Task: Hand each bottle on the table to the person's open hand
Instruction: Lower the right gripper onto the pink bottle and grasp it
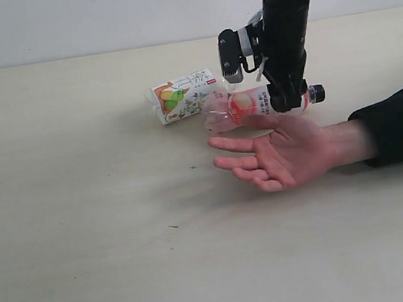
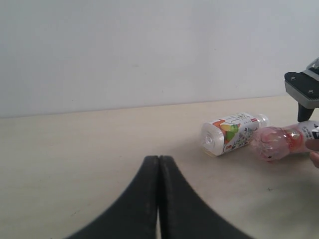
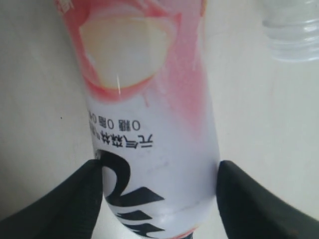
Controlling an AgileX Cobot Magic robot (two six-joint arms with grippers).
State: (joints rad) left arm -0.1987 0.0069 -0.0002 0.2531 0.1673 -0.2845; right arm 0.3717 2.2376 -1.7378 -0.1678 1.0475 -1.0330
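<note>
The pink-peach bottle (image 1: 244,106) (image 3: 144,99) with a black cap is level just behind the person's open hand (image 1: 289,152), which lies palm up on the table (image 1: 88,244). My right gripper (image 1: 287,101) (image 3: 157,194) is shut on it near the cap end, one finger on each side of the label. The orange-green fruit bottle (image 1: 180,95) (image 2: 232,133) lies on its side on the table just behind, close to the pink bottle's (image 2: 279,142) base. My left gripper (image 2: 159,164) is shut and empty, high over bare table, well away from both bottles.
The person's dark sleeve (image 1: 395,129) comes in from the right edge. A pale wall (image 1: 99,17) runs behind the table's far edge. Bare tabletop stretches to the left and front.
</note>
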